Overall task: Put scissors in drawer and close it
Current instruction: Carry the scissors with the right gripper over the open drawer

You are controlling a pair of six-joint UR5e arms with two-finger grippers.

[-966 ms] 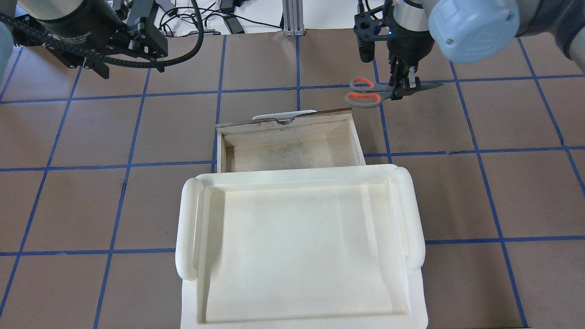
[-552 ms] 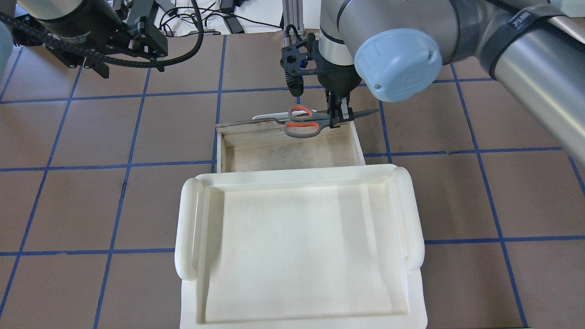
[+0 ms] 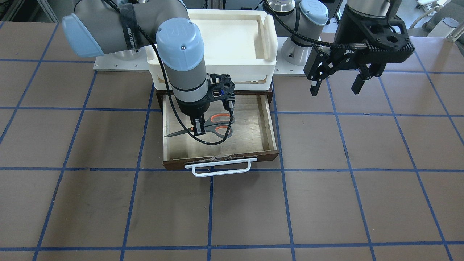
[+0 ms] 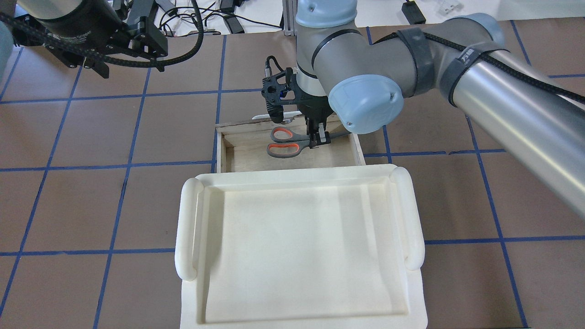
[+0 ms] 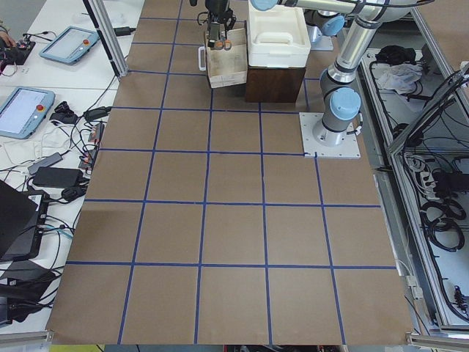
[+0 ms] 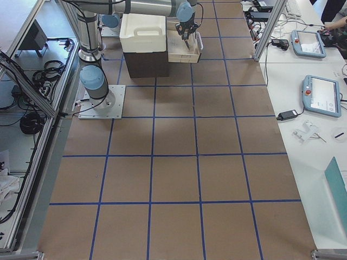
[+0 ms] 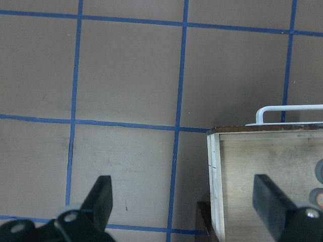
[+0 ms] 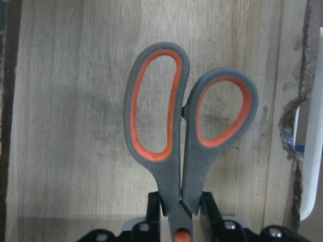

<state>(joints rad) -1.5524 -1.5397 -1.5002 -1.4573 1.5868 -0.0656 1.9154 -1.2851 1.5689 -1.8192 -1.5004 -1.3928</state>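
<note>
Grey-and-orange scissors (image 3: pixel 217 127) are held over the open drawer (image 3: pixel 271 125). Your right gripper (image 3: pixel 198 131) is clamped on them near the pivot, where the handles meet the blades. In the front-facing view the blades run towards the drawer's left wall and the loops lie near its middle. They do not touch the plywood floor yet.

Your left gripper (image 7: pixel 181 201) hangs over bare table beside the drawer's far front corner, with its fingers spread wide and nothing between them.

You are at the placing step. The blade tip looks very close to the side wall, so check that it is inside before you let go. Then open the right fingers and rise straight up, clear of the walls. After that, push the front with the white handle (image 3: pixel 221 168) in under the white tray (image 4: pixel 186 228).
</note>
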